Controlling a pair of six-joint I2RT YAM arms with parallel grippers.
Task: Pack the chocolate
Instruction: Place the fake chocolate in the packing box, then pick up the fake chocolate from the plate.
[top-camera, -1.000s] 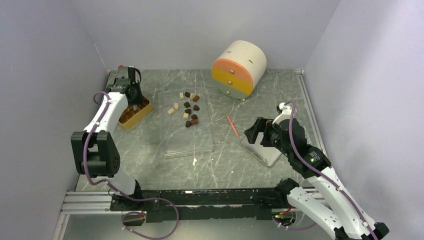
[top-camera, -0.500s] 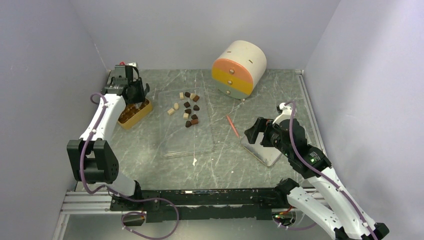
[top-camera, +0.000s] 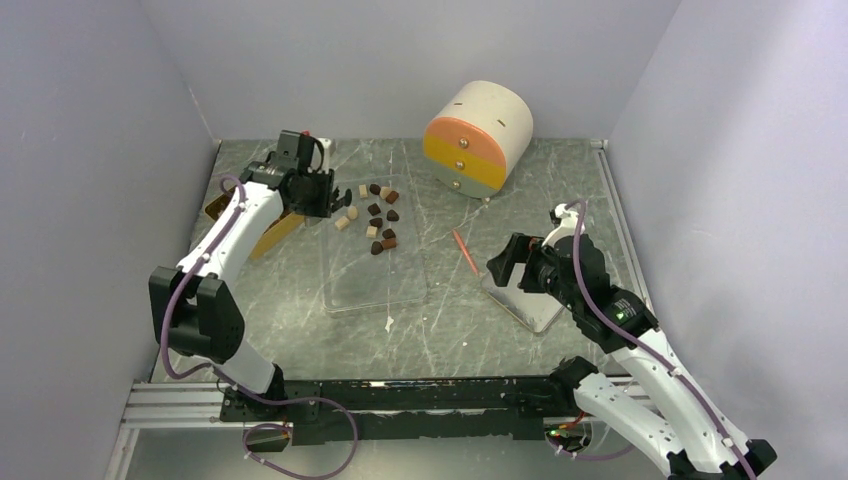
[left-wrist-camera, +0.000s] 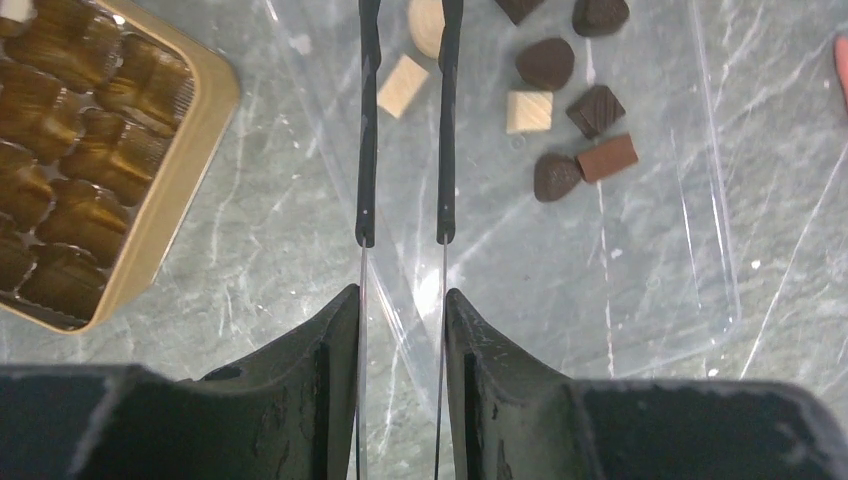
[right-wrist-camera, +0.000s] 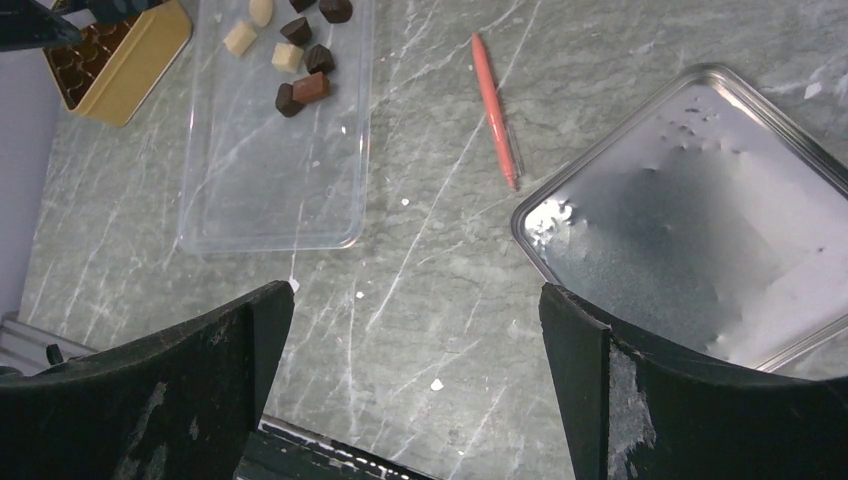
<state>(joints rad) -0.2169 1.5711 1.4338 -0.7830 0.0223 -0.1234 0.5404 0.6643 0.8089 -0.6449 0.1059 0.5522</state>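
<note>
Bare clear tray (left-wrist-camera: 620, 280) floor beside chocolate (left-wrist-camera: 545, 62); golden tray (left-wrist-camera: 178, 190) hard left

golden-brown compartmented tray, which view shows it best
Left wrist: the golden-brown compartmented tray fills that view's left side, its cups clear. In top external the left arm covers much of it; right wrist shows it small and cropped.

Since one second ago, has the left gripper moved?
Yes. The left gripper moved right, off the golden tray, toward the chocolate on the clear sheet.
</note>
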